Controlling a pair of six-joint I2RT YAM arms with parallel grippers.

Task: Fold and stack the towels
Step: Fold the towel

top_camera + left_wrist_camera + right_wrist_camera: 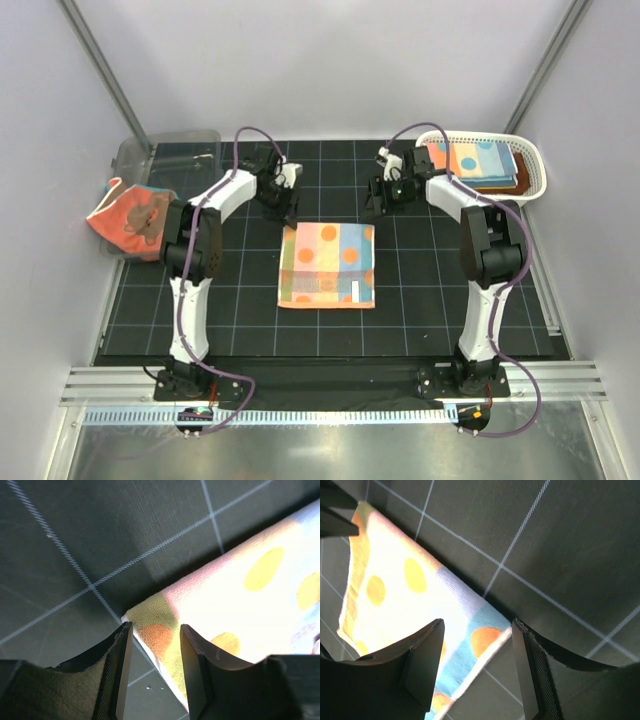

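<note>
A polka-dotted towel [327, 264] in pastel blocks lies folded flat in the middle of the black grid mat. My left gripper [286, 208] hangs open just over its far left corner. In the left wrist view that corner of the towel [240, 590] shows below the gap of the left gripper [155, 630], held by neither finger. My right gripper [381, 203] stands open over the far right corner. The right wrist view shows the towel [395, 580] under the right gripper [477, 630], ungripped. A coral-red bear towel [128, 220] drapes over the clear bin.
The white lattice basket [537, 170] at the back right holds folded towels [478, 160], a polka-dotted one on top. The clear plastic bin [180, 145] stands on the mat's back left corner. Metal frame posts rise at both back corners.
</note>
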